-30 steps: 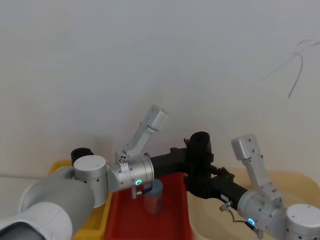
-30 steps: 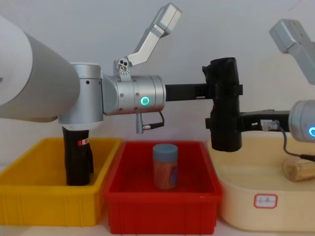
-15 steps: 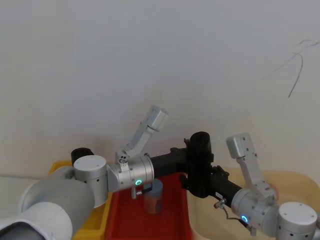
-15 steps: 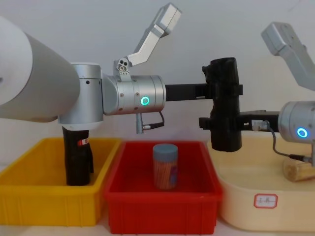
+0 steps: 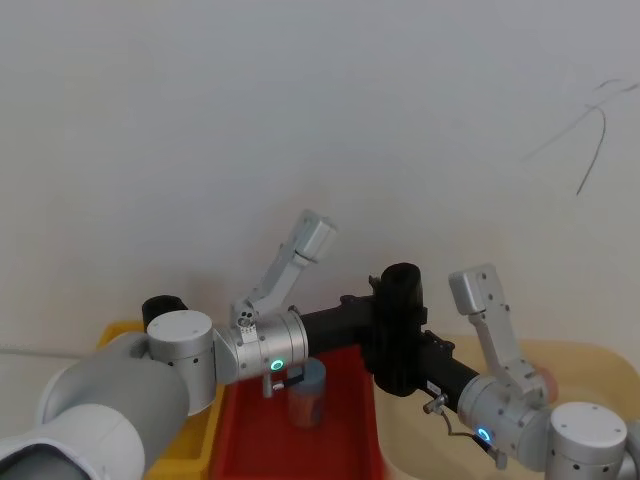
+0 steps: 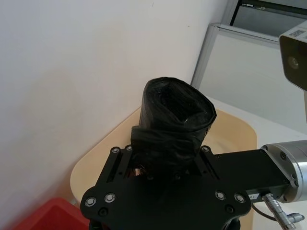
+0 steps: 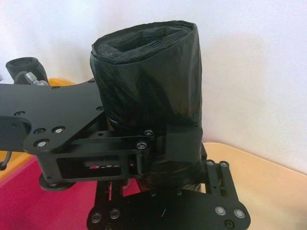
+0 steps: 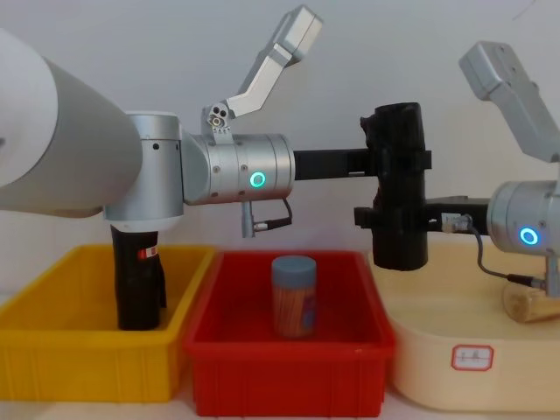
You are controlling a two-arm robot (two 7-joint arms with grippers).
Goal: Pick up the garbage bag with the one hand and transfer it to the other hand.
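Note:
The garbage bag, a thick black wrinkly roll, stands upright in the air above the gap between the red bin and the beige tray. My left gripper, on the arm with the green ring light, reaches in from the left and is shut on the bag's upper half. My right gripper, on the arm with the blue ring light, comes in from the right lower down. It is open, with a finger on either side of the bag's lower half, and its tips poke out past the bag's left side.
Below, a yellow bin holds a slimmer black roll with a red-and-white label. A red bin in the middle holds a jar with a blue lid. A beige tray on the right holds a wooden piece.
My right arm has slid left, pushing its gripper further around the bag's lower half. The left arm and the bag have stayed still.

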